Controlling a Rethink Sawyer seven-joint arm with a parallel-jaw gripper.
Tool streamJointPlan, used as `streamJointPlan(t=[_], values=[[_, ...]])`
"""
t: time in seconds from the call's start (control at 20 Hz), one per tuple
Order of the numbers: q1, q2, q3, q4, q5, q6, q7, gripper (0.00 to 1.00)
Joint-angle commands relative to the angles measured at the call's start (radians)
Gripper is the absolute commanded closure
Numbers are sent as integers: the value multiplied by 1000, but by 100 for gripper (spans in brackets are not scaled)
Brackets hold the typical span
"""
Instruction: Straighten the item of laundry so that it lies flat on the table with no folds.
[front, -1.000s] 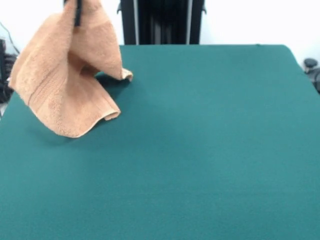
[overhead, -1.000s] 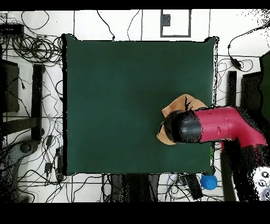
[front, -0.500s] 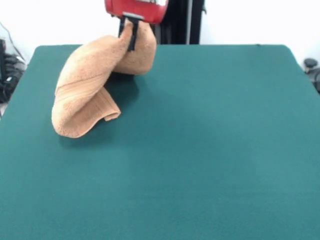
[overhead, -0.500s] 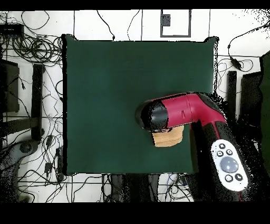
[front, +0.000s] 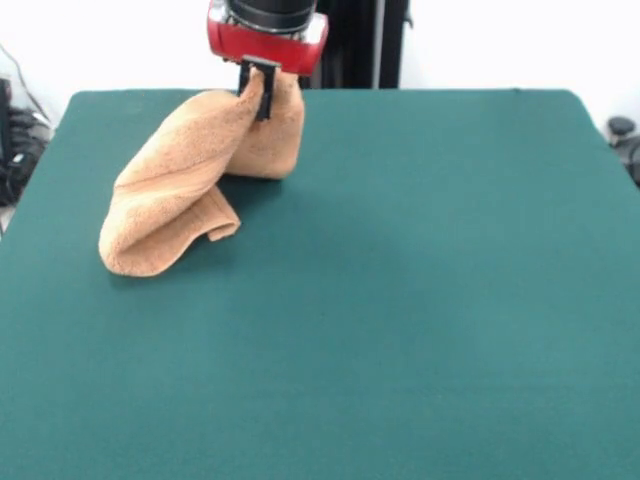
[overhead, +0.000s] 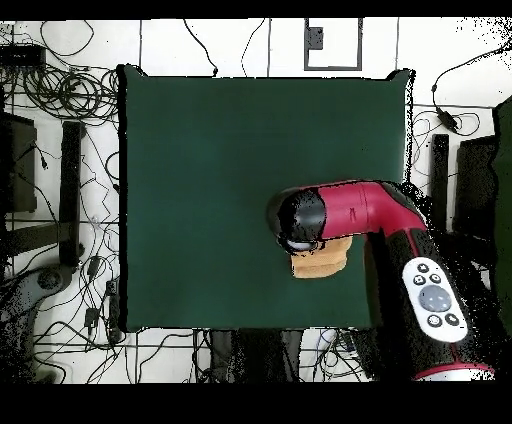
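in the front view the table (front: 420, 300) is seen as one wide green surface, with most of its right and near parts left bare; its far edge runs just behind the gripper, and its left edge slants close beside the towel's low end. in the overhead view the table's (overhead: 200, 150) four edges are all visible, and cables are seen on the floor around it.

one towel (front: 190, 185) is seen, orange-tan and crumpled, in the far left part of the table in the front view. its upper end is lifted and pinched, and from there it is draped down and leftward to a rolled, rounded end lying on the cloth. folds are plainly seen along its length.

one gripper (front: 262, 90) is seen under the red wrist, its dark fingers (front: 267, 95) drawn narrow upon the towel's top fold. in the overhead view the towel (overhead: 320, 262) is mostly covered by the one arm (overhead: 370, 215).
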Motion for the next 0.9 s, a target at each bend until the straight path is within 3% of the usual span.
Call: streamJointPlan(t=[0.05, 0.5, 0.9], values=[[20, 72, -30, 55, 144, 8, 192, 100], [235, 6, -147, -47, 39, 92, 182, 100], [356, -24, -265, -84, -53, 40, 173, 100]])
